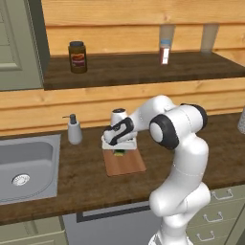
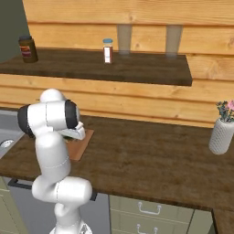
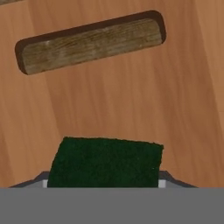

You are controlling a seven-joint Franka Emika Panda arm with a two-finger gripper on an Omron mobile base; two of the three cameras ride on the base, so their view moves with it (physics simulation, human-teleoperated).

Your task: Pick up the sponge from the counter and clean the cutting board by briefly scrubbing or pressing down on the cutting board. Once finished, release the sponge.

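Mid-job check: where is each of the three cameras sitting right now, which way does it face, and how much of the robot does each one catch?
Left base view: behind the arm's left, facing forward and down at the counter, sink and cutting board; the arm rises at lower right.
Right base view: behind the arm's right, facing the same counter and a vase; the arm rises at lower left.
Hand view: looks down along the gripper at the board's handle slot and the sponge.
Shared: board and sponge; both base views show the shelf jars.

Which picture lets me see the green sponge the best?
The hand view: the sponge fills its lower middle, lying on the cutting board. The left base view shows a small green bit under the hand; in the right base view the arm covers it.
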